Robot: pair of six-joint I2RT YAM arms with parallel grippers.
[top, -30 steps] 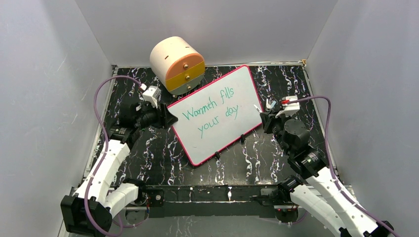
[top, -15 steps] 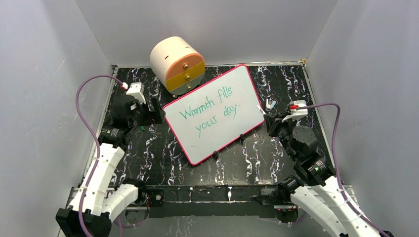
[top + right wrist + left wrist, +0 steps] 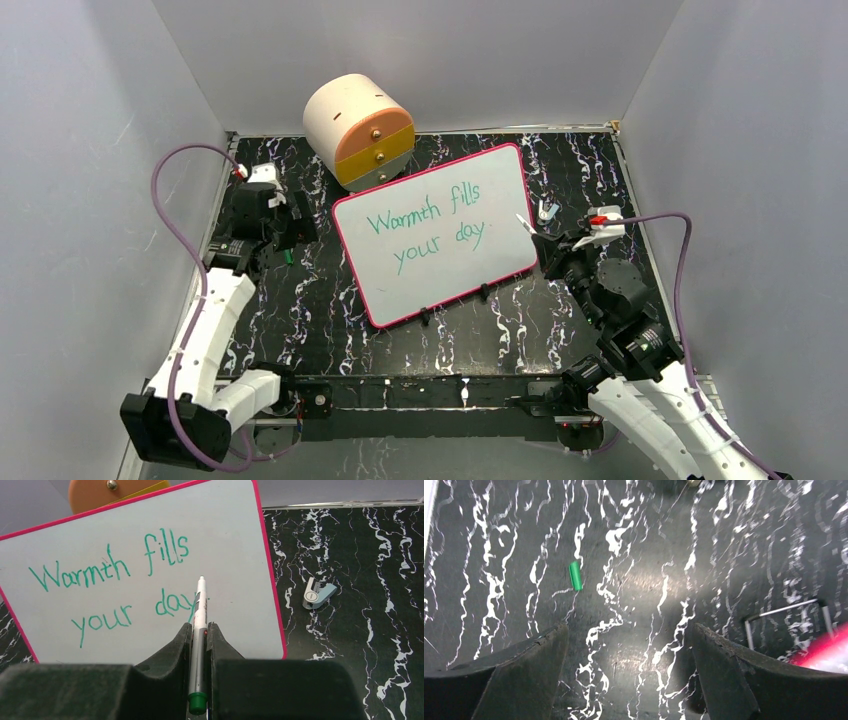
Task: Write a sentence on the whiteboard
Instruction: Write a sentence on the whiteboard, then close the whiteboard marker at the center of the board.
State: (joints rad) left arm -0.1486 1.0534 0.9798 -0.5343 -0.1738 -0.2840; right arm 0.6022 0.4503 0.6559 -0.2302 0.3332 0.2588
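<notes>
The whiteboard [image 3: 450, 285] stands propped up mid-table with a pink rim and black clips on its near edge. The sentence [image 3: 425, 228] "Warmth fills your day" is written on it in green, in two lines. My right gripper [image 3: 545, 242] is at the board's right edge, shut on a white marker [image 3: 524, 222] whose tip points over the board. In the right wrist view the marker [image 3: 199, 612] sits between the jaws of the gripper [image 3: 199, 630], its tip by "day" of the sentence [image 3: 107, 572] on the board [image 3: 235, 540]. My left gripper [image 3: 300, 230] is open and empty, left of the board.
A cream, orange and yellow cylindrical drawer unit [image 3: 358, 130] stands behind the board. A small blue-grey object [image 3: 547, 210] lies right of the board, also in the right wrist view [image 3: 318, 594]. A green cap [image 3: 575, 575] lies on the black marbled table under my left gripper [image 3: 629, 635].
My left gripper has pulled back left, away from the board's left corner. The board has turned a little and shifted. My right gripper has drawn back slightly with the marker.
</notes>
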